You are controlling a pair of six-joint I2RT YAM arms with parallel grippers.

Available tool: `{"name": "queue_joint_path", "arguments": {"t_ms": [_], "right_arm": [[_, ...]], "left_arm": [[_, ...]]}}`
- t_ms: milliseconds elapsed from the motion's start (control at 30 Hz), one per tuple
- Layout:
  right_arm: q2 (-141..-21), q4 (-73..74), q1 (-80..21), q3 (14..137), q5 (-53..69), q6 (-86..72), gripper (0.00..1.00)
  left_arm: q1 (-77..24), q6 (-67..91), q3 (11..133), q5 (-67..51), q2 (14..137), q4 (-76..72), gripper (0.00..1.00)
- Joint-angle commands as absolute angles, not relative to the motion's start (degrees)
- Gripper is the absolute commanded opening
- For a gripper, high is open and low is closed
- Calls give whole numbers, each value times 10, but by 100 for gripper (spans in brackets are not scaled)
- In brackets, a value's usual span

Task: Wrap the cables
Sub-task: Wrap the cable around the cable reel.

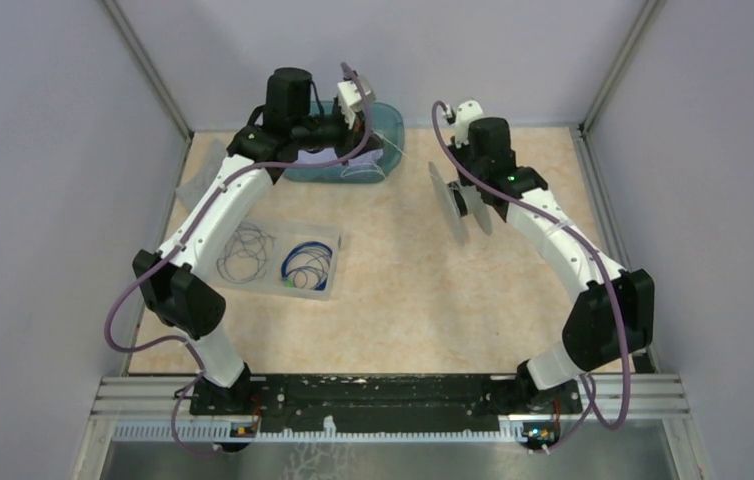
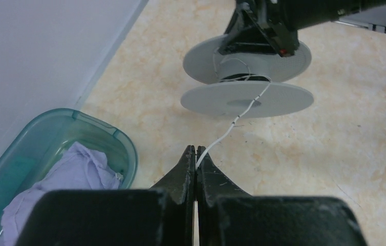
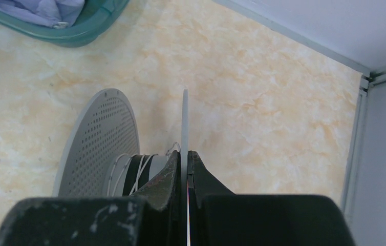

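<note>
At the left, a clear tray (image 1: 337, 262) held two loose coils, one greyish (image 1: 245, 252) and one blue (image 1: 307, 262), not yet wound. Near the teal bin (image 2: 124, 148), the left gripper (image 2: 196, 154) was clenched on the thin white cable (image 2: 227, 130), which ran to the hub of a grey spool (image 2: 247, 97). The right gripper (image 3: 185, 156) pinched one spool flange (image 3: 185, 123) at its edge. With that edge-only hold, a hard pull could twist the spool loose. Slack would likely let turns spill off the hub.
</note>
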State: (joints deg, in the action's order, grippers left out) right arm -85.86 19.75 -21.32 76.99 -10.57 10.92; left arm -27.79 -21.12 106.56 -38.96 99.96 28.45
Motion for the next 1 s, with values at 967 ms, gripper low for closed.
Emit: {"name": "queue_joint_path", "arguments": {"t_ms": [967], "right_arm": [[-766,284,-211,881,184,66,0]], "left_arm": [[-183,-89,925,-236,1042,83,0]]}}
